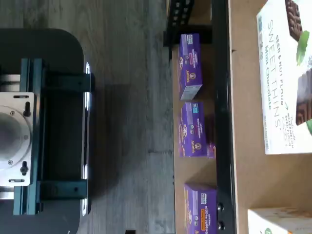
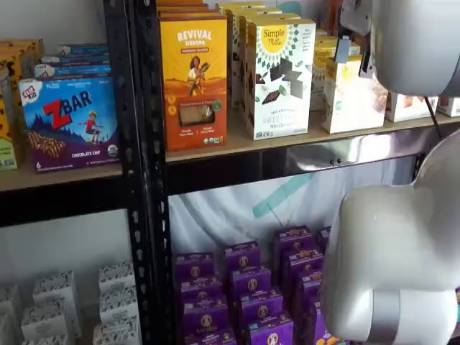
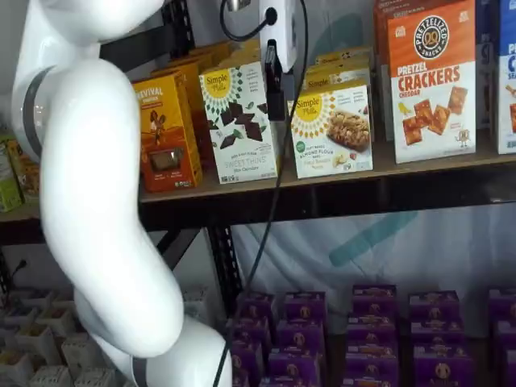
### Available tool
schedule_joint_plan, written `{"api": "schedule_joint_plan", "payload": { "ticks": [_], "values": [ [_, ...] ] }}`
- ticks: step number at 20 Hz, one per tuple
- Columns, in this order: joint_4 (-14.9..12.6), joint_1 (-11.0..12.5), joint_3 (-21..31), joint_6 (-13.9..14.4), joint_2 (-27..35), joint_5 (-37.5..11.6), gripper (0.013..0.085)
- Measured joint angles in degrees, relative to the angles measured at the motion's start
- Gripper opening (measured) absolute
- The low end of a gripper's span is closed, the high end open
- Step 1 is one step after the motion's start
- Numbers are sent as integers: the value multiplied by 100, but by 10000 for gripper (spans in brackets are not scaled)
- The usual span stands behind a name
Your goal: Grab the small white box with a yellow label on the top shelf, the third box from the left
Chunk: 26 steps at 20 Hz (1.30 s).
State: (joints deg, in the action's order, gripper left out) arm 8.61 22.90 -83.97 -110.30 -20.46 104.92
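Note:
The small white box point(image 3: 332, 129) is a short cream carton with a yellow sunburst logo and a cookie picture. It stands on the top shelf point(image 3: 363, 192) between the taller white chocolate-squares box point(image 3: 239, 121) and the orange-and-white pretzel cracker box point(image 3: 431, 81). It also shows in a shelf view point(image 2: 350, 97), partly behind the arm, and one corner of it shows in the wrist view point(image 1: 280, 222). My gripper point(image 3: 272, 71) hangs from the view's top edge, just above and left of the small box, apart from it. Only a dark finger shows side-on, so I cannot tell if there is a gap.
An orange Revival box point(image 2: 192, 79) stands left of the tall white box point(image 2: 277, 75). More cartons stand behind the front row. Purple boxes point(image 3: 371, 330) fill the lower shelf. The white arm point(image 3: 97, 201) fills the left of one shelf view. A black upright point(image 2: 140, 172) divides the bays.

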Motion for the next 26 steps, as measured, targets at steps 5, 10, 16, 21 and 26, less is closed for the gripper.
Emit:
{"api": "schedule_joint_plan", "payload": {
  "ticks": [5,10,16,21,26],
  "values": [
    [-73,-146,150,143,-300,284,850],
    [22,-154,265,192,-496,316,850],
    [463,111,464,61,-655,-198,850],
    [693,364,241,-160,-295,-539,850],
    [780,480,-163,-266,158,-601,850]
  ]
}}
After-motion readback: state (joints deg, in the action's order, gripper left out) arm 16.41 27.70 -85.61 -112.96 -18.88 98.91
